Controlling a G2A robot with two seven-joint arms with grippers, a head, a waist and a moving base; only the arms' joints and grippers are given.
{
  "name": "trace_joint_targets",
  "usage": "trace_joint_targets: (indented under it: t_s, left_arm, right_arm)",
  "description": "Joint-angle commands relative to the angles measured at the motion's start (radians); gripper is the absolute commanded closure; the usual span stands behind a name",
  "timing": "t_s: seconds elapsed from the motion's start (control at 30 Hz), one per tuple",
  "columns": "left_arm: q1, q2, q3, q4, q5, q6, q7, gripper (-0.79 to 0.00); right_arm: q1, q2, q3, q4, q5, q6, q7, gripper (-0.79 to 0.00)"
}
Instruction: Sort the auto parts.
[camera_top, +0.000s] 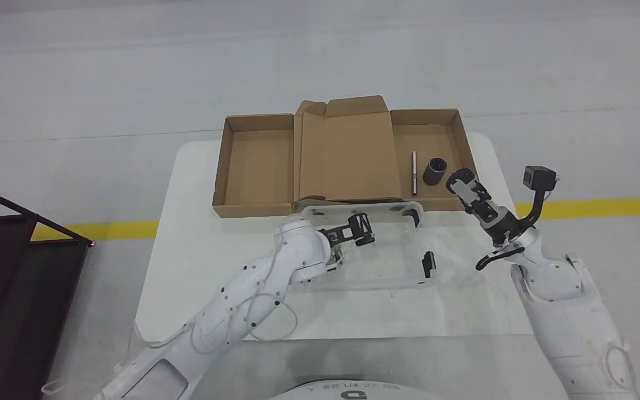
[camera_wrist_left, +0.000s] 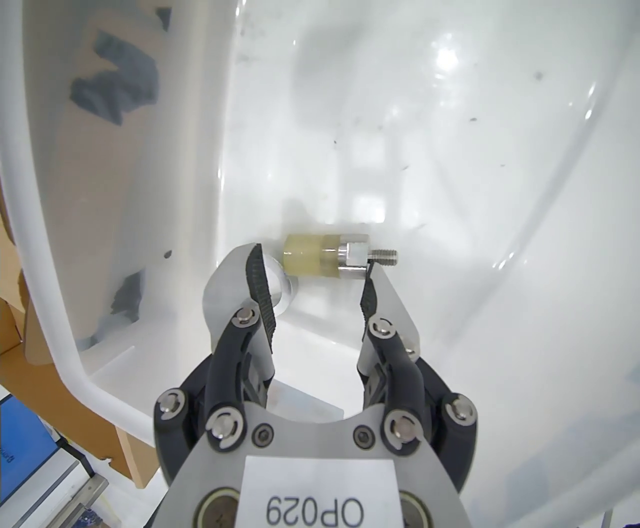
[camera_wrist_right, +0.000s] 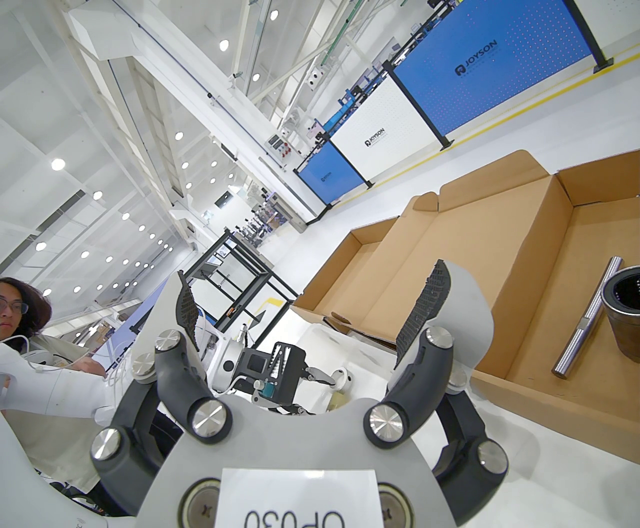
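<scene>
Threaded stud (camera_wrist_left: 325, 257) shown lying in clear tub (camera_wrist_left: 45, 280), crosswise between tips of left jaws, parted about halfway. Right jaws held wide beside cardboard box (camera_wrist_right: 525, 240).

A white table (camera_top: 185, 265) is standing on a pale grey floor (camera_top: 300, 50). A yellow line (camera_top: 110, 230) is running across the floor, showing on both sides of the table. A black rack (camera_top: 30, 270) is sitting near the table's left side. In the right wrist view, blue and white partition panels (camera_wrist_right: 500, 50) are lining the hall, a black metal frame (camera_wrist_right: 235, 265) is standing on the floor, and round ceiling lights (camera_wrist_right: 58, 163) are shining overhead.
</scene>
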Motion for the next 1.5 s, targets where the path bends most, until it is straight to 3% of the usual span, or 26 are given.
trace_joint_targets:
  t_s: [0.0, 0.17, 0.27, 0.5, 0.87, 1.1, 1.47]
  left_arm:
    - [-0.006, -0.002, 0.005, 0.015, -0.006, -0.005, 0.013, -0.323]
    - [-0.019, -0.008, 0.018, 0.044, -0.015, -0.012, 0.038, -0.191]
    - [-0.028, -0.01, 0.025, 0.053, -0.011, -0.014, 0.055, 0.0]
    - [-0.023, -0.007, 0.024, 0.009, 0.022, -0.009, 0.088, 0.0]
    - [0.044, 0.019, -0.027, -0.156, 0.07, -0.011, 0.119, 0.0]
    - [0.097, 0.038, -0.081, -0.217, 0.1, -0.003, 0.213, 0.0]
    - [0.17, 0.061, -0.181, -0.235, 0.075, 0.027, 0.381, 0.0]
  right_arm:
    - [0.0, 0.0, 0.0, 0.0, 0.0, 0.0, 0.0, -0.785]
    - [0.0, 0.0, 0.0, 0.0, 0.0, 0.0, 0.0, -0.785]
    - [0.0, 0.0, 0.0, 0.0, 0.0, 0.0, 0.0, -0.785]
    - [0.0, 0.0, 0.0, 0.0, 0.0, 0.0, 0.0, -0.785]
    - [0.0, 0.0, 0.0, 0.0, 0.0, 0.0, 0.0, -0.785]
    - [0.0, 0.0, 0.0, 0.0, 0.0, 0.0, 0.0, -0.785]
    - [0.0, 0.0, 0.0, 0.0, 0.0, 0.0, 0.0, -0.785]
